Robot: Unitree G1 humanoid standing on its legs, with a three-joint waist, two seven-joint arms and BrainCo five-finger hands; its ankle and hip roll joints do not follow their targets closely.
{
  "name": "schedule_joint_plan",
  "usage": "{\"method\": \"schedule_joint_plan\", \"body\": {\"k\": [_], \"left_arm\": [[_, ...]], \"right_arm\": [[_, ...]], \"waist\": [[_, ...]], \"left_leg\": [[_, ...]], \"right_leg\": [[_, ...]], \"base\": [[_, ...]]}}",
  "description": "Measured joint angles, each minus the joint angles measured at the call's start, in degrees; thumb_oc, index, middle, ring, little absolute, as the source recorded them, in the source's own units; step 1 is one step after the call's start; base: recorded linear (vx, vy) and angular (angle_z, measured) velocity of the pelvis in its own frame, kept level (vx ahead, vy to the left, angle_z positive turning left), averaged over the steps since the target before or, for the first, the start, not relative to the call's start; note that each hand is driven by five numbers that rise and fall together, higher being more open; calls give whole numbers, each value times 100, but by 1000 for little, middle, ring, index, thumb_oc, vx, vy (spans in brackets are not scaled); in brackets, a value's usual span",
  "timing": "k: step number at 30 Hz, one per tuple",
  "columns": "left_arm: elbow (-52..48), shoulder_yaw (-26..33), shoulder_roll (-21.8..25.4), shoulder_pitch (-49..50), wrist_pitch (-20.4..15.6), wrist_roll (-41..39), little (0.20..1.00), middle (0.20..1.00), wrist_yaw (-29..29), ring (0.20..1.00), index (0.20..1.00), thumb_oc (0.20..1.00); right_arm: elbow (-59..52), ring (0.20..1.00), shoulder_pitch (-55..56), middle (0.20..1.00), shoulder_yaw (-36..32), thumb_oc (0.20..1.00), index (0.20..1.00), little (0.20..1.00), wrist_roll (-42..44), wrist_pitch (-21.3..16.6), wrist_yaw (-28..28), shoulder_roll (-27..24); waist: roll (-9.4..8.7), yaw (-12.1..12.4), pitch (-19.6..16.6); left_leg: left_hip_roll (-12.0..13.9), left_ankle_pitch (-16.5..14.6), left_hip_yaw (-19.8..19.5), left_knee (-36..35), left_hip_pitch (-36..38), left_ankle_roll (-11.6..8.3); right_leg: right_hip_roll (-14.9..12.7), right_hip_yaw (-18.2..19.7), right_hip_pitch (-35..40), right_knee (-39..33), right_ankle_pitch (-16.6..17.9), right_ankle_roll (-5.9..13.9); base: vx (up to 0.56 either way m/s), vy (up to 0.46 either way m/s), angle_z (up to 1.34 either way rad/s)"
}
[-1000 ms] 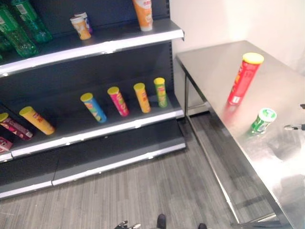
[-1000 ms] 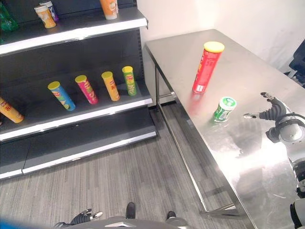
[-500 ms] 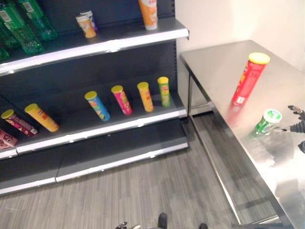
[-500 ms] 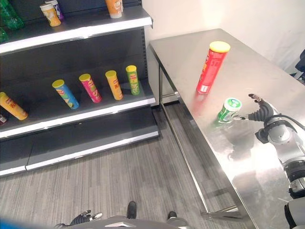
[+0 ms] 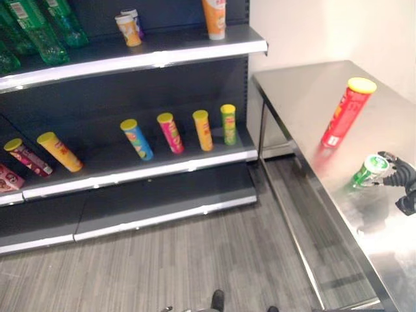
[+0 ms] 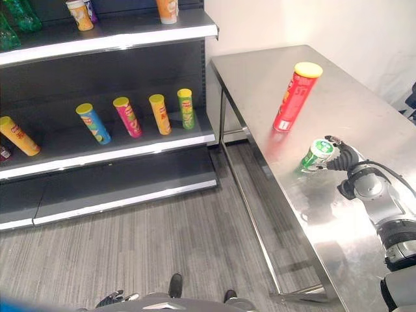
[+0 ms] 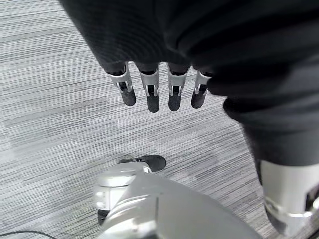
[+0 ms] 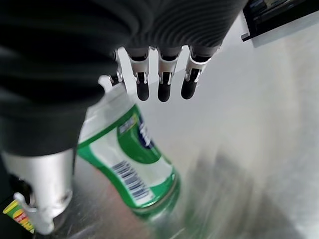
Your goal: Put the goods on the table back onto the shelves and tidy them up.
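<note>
A short green-and-white can (image 6: 316, 154) stands a little tilted near the front edge of the steel table (image 6: 260, 71). My right hand (image 6: 342, 157) is against its right side, open. Straight fingers (image 8: 159, 84) reach over the can (image 8: 129, 164), and the thumb (image 8: 42, 199) sits beside it. Further back on the table a tall red tube with a yellow lid (image 6: 296, 96) stands upright. My left hand (image 7: 149, 92) hangs open low over the floor, holding nothing.
The dark shelf unit (image 5: 149, 172) stands left of the table. Its middle shelf holds several leaning tubes (image 5: 170, 132). On the top shelf are cups (image 5: 129, 29), an orange can (image 5: 214, 18) and green bottles (image 5: 45, 32). Grey floor lies between shelf and table.
My right hand has moved left across the table to the green-and-white can and now touches it. The camera view has shifted slightly.
</note>
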Motion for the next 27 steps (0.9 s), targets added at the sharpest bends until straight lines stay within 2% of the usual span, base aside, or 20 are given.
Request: {"method": "schedule_joint_plan", "body": {"k": [2, 3, 4, 13, 15, 17, 18, 20, 23, 25, 26, 27], "left_arm": [[-2, 0, 0, 3, 0, 0, 1000, 1000, 6, 1000, 1000, 1000], [-4, 1, 0, -4, 0, 0, 1000, 1000, 13, 1000, 1000, 1000], [-3, 1, 0, -5, -1, 0, 1000, 1000, 18, 1000, 1000, 1000], [0, 26, 0, -9, 0, -1, 1000, 1000, 61, 1000, 1000, 1000], [2, 130, 0, -2, 2, -1, 1000, 1000, 84, 1000, 1000, 1000], [-13, 211, 0, 4, 1, -1, 1000, 1000, 91, 1000, 1000, 1000], [-94, 305, 0, 53, 0, -2, 1000, 1000, 104, 1000, 1000, 1000], [-105, 317, 0, 75, 2, -1, 1000, 1000, 113, 1000, 1000, 1000], [-215, 446, -6, 71, -14, -2, 1000, 1000, 128, 1000, 1000, 1000], [-178, 647, -4, -31, -42, -6, 1000, 1000, 158, 1000, 1000, 1000], [-137, 685, 15, -209, -43, -19, 1000, 1000, 180, 1000, 1000, 1000], [-114, 682, 35, -400, -43, -118, 1000, 1000, 186, 1000, 1000, 1000]], "right_arm": [[18, 1000, -76, 1000, 101, 1000, 1000, 1000, -1, 0, -4, 45], [22, 790, -84, 790, 143, 790, 790, 790, -2, 0, -4, 50], [33, 206, -101, 206, 168, 206, 206, 206, -2, 0, -3, 66], [34, 200, -298, 200, 341, 200, 200, 200, -155, 1, 15, 92], [-292, 200, -141, 200, 269, 200, 200, 200, -158, 16, 15, 11], [-800, 200, 160, 200, -2, 200, 200, 200, -158, 3, 17, -90], [-1364, 200, 555, 200, -460, 200, 200, 200, -158, -79, 12, -183], [-1384, 200, 571, 200, -598, 200, 200, 200, -158, -166, -25, -212], [-1823, 200, 978, 200, -968, 200, 200, 200, -160, -181, -48, -551], [-2249, 200, 1123, 200, -1521, 200, 200, 200, -154, -300, -86, -683], [-2445, 200, 1361, 200, -1897, 200, 200, 200, -149, -303, -134, -752], [-2714, 200, 1599, 200, -2309, 200, 200, 200, -150, -301, -183, -838]], "waist": [[0, 12, 0], [1, 11, -1], [0, 14, -2], [-30, 7, -16], [-37, -6, -16], [-38, -18, -15], [-42, -21, -14], [-59, -43, -14], [-119, -28, 28], [-146, -40, 146], [-367, -46, 323], [-504, -48, 484]], "left_leg": [[0, 3, -11, 0, -5, 3], [0, 2, -13, 0, -5, 5], [1, 2, -13, 0, -8, 7], [5, 16, -15, 0, -7, -5], [6, 16, -13, 0, 0, -5], [6, 18, -14, 0, 26, -4], [7, 35, -14, 0, 34, 16], [11, 13, 5, 0, 26, -11], [9, 7, -1, 183, -111, -24], [-39, -2, -35, 799, -584, -188], [-100, 160, -28, 1225, -986, -457], [-228, 380, 83, 1620, -1373, -831]], "right_leg": [[2, -13, 0, 0, 0, 0], [3, -17, 1, 0, 0, -1], [4, -21, 1, 0, 0, -1], [8, -24, 1, 0, 2, -2], [8, -21, 1, 1, 1, -2], [8, -20, 2, 1, 1, -2], [4, -14, 9, 1, 1, -3], [10, 30, 10, 0, 3, -4], [49, 25, -47, 4, 9, -14], [98, 15, -240, 13, 10, -27], [-50, -40, -273, 28, 24, -147], [-261, -270, -274, 25, 118, -276]], "base": [[2, 4, 2], [0, 0, 0], [0, 0, 0], [0, 0, 0], [0, 0, 0], [0, 0, 0], [-3, -15, -5], [-41, -25, -8], [-111, -15, 0], [-30, 97, 17], [79, 128, 58], [170, 183, 66]]}}
